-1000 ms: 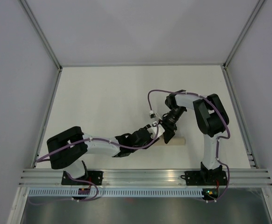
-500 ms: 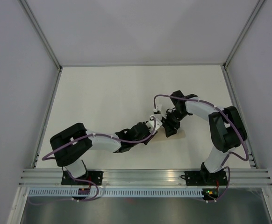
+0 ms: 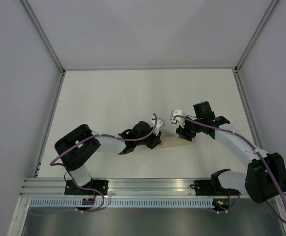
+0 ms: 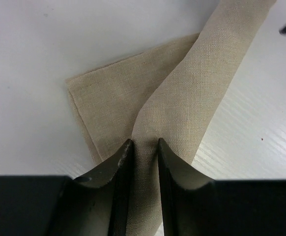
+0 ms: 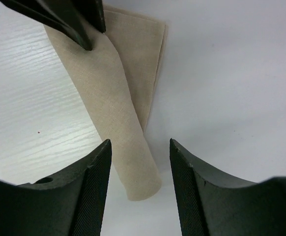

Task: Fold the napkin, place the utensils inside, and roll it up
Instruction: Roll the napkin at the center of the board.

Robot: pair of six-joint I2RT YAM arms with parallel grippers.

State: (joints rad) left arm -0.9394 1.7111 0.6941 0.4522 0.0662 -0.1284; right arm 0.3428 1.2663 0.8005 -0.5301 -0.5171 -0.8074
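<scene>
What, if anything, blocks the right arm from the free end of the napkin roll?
Likely nothing; it looks reachable. The right gripper hangs open over that end of the napkin, one finger on each side and nothing between. The left gripper pinches only the opposite end.

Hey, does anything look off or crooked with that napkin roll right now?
Yes. The napkin is rolled into a tube, but a flat flap sticks out sideways from the end that the left gripper pinches, not wound in. No utensils show.
</scene>
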